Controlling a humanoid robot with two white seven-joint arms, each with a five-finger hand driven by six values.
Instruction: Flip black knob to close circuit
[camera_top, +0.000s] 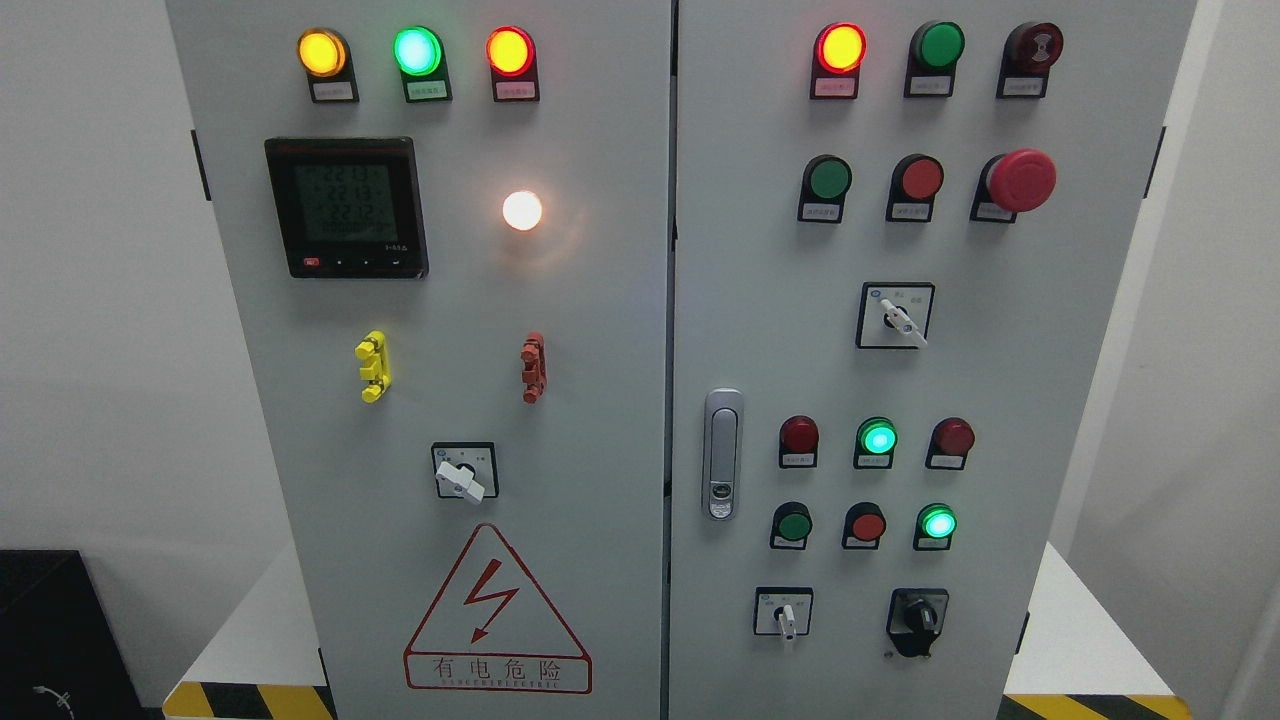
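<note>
The black knob (916, 622) sits at the lower right of the grey cabinet's right door (1060, 400), its handle pointing roughly down. A white selector switch (785, 614) is just to its left. Above it are a lit green lamp (937, 524), a red button (865, 525) and a green button (793, 525). Neither of my hands nor any arm is in view.
The left door (600, 400) carries a digital meter (346, 207), lit yellow, green and red lamps, a glowing white lamp (522, 210), a white selector (462, 478) and a red hazard triangle (497, 615). A red mushroom stop button (1018, 181) and a door latch (722, 455) are on the right door.
</note>
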